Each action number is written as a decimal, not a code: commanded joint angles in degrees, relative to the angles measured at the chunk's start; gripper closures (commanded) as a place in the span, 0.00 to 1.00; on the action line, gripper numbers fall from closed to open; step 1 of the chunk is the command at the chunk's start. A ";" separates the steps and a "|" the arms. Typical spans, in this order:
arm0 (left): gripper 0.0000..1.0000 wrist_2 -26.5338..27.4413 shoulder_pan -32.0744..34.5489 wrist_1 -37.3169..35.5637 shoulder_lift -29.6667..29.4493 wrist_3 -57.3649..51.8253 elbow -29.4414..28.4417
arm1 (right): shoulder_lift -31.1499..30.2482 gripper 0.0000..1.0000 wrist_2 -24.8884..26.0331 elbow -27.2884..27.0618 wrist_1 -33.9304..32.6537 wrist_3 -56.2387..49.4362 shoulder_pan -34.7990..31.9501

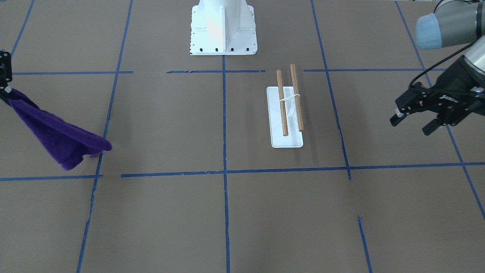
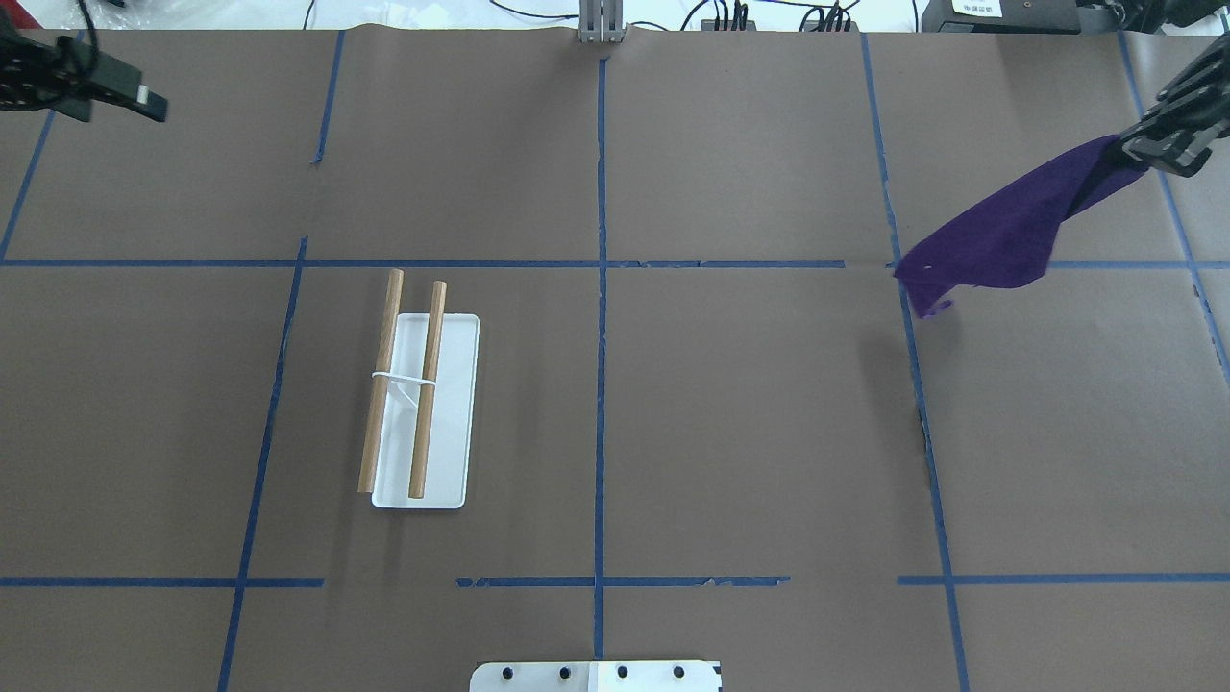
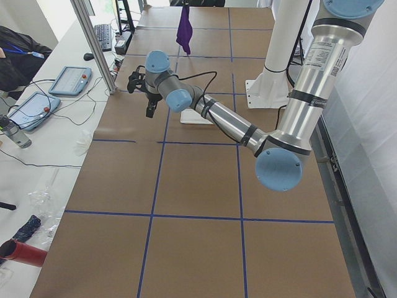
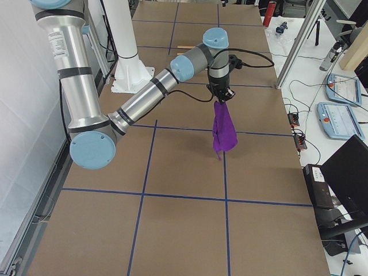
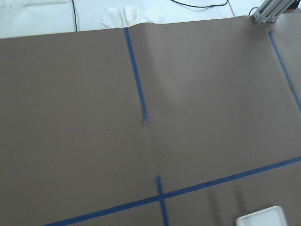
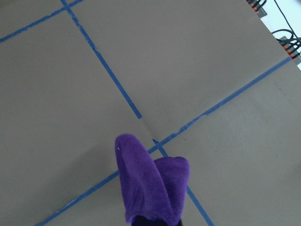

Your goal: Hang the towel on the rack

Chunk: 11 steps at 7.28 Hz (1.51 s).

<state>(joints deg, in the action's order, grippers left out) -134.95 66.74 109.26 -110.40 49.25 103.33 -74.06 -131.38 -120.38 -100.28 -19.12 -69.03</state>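
The deep purple towel [image 1: 57, 132] hangs by one corner from my right gripper [image 1: 4, 89], clear of the table; it also shows in the overhead view [image 2: 999, 231], the right side view [image 4: 223, 132] and the right wrist view [image 6: 150, 183]. The right gripper [image 2: 1148, 149] is shut on the towel's top corner, far to the robot's right of the rack. The rack [image 1: 287, 113], a white base with two wooden dowels, stands on the table [image 2: 423, 404]. My left gripper [image 1: 413, 125] is open and empty, above the table on the rack's other side, at the overhead view's top left [image 2: 144, 104].
The table is covered in brown paper with blue tape lines [image 2: 601, 288]. The white robot pedestal [image 1: 223, 30] stands at the robot's edge. A corner of the rack's base shows in the left wrist view [image 5: 261, 216]. Tablets and cables lie beyond the far table edge [image 3: 65, 81].
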 commanded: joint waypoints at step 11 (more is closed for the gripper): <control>0.24 11.29 -24.28 0.95 -25.12 75.10 -10.69 | 21.23 1.00 9.48 0.50 2.72 29.31 22.35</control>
<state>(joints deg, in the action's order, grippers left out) -123.71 42.90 110.12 -134.65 122.76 93.53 -54.06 -122.09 -119.96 -97.68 9.23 -47.33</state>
